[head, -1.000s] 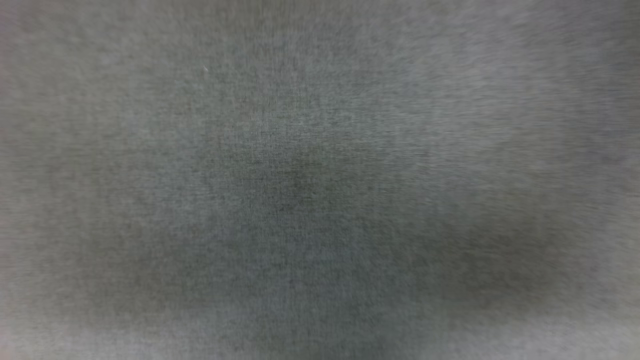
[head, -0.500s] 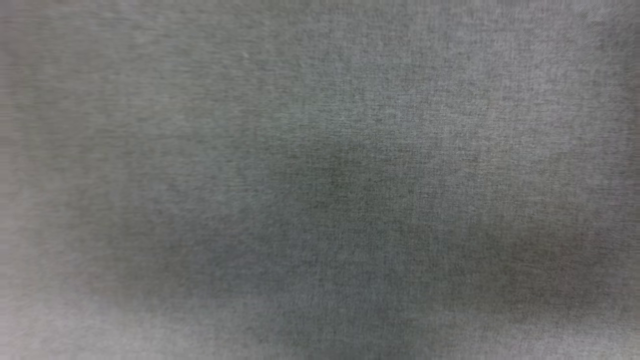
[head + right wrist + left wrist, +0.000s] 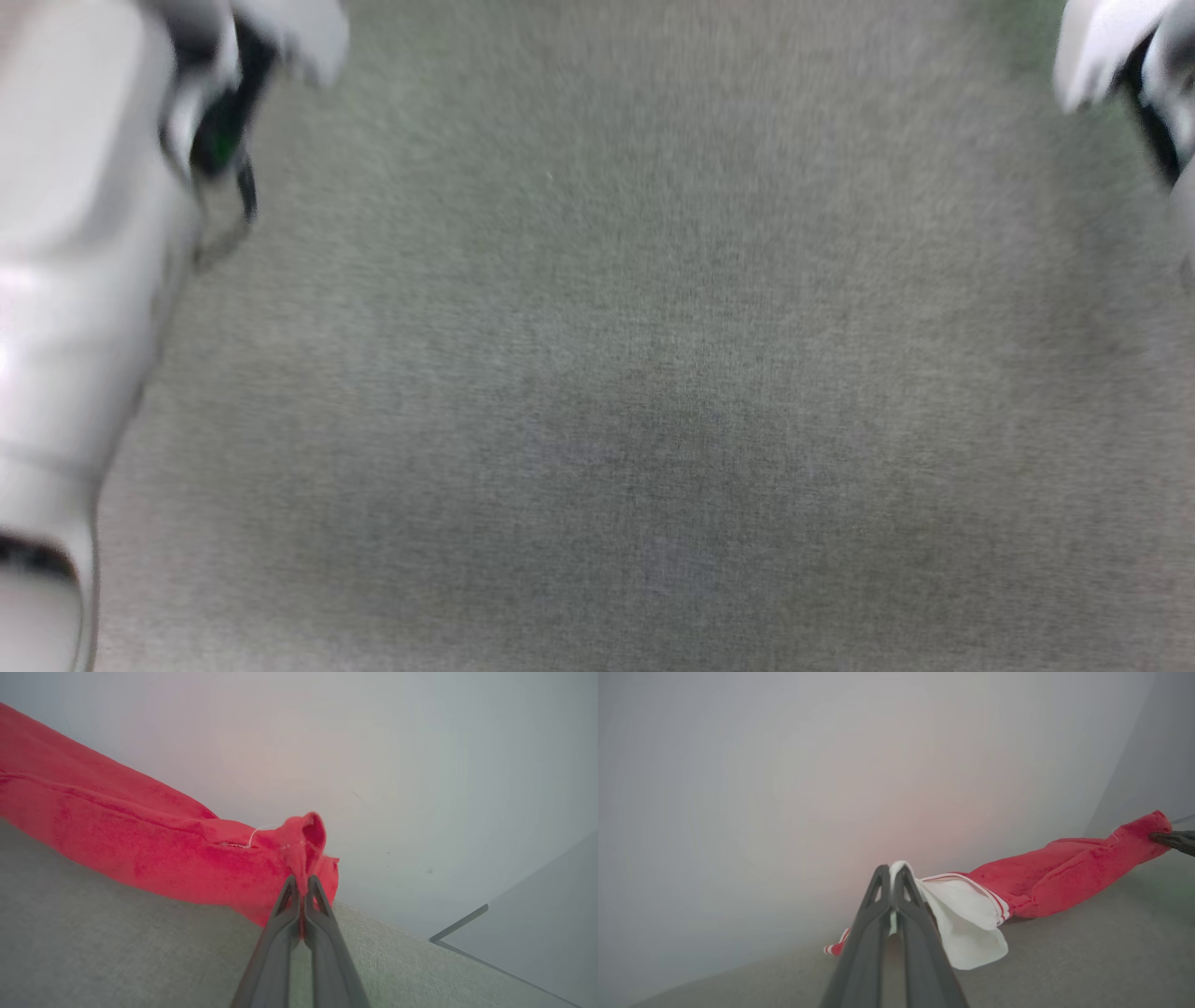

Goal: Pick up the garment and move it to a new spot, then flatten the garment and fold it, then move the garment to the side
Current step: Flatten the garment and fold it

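Red garment [image 3: 1064, 872], edges cut off, apparently taut, pinched by left pincer [image 3: 893, 871] and right pincer [image 3: 302, 880].

Garment [image 3: 1064, 872]: saturated red body with a fuzzy texture, one plain white sleeve [image 3: 971, 933], white-and-red striped trim [image 3: 1003, 907] at the sleeve seam, and a thin white thread [image 3: 259, 830] on the red end. Left gripper [image 3: 893, 870] and right gripper [image 3: 301, 879] are both matte dark grey; the left forearm [image 3: 75, 280] is glossy white with black joint gaps and a small green spot. Work surface [image 3: 653, 327] is mottled grey-green with a fine weave, and the wall [image 3: 784, 765] is pale grey with a faint pink tint near the red.
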Motion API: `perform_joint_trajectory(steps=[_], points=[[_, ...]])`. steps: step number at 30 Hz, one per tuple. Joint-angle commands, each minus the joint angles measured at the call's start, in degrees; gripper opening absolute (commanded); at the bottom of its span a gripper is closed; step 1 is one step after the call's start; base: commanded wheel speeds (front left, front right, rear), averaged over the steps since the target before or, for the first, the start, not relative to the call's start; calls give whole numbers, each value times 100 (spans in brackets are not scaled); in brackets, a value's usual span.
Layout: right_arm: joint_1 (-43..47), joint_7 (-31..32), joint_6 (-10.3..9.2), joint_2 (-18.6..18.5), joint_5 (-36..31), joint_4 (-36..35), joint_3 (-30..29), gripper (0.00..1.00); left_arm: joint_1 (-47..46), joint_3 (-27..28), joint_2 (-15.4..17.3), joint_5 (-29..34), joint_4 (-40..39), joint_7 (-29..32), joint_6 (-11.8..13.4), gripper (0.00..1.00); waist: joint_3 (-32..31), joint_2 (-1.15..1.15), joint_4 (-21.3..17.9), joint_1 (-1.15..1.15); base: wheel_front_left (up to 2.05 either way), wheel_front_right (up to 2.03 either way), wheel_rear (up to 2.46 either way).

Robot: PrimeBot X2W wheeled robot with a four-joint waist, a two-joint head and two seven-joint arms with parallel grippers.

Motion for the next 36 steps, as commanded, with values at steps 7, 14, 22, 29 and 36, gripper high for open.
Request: perform_joint_trajectory(steps=[7,14,22,29,36], points=[[1746,42,-7,-369,1383,-535,1029,0,2150,-137,738,-612,-1473,460,293,0,-1568,0,101,0,0,0,0],[3277,556,-7,-1384,2792,-2036,1881,0,4183,-130,1474,-1003,-3420,711,1334,0,-1973,0,126,0,0,0,0],[4966,970,-8,-2487,3702,-3736,1903,0,5876,-153,2003,-1295,-4860,636,2291,0,-2182,0,238,0,0,0,0],[6561,1394,-8,-2841,3991,-4867,1466,0,7028,-97,2156,-1647,-5433,417,2951,0,-2259,0,267,0,0,0,0],[7815,1932,-8,-2940,4132,-5762,906,0,7853,-39,2206,-2017,-5848,353,3432,0,-2227,0,252,0,0,0,0]])
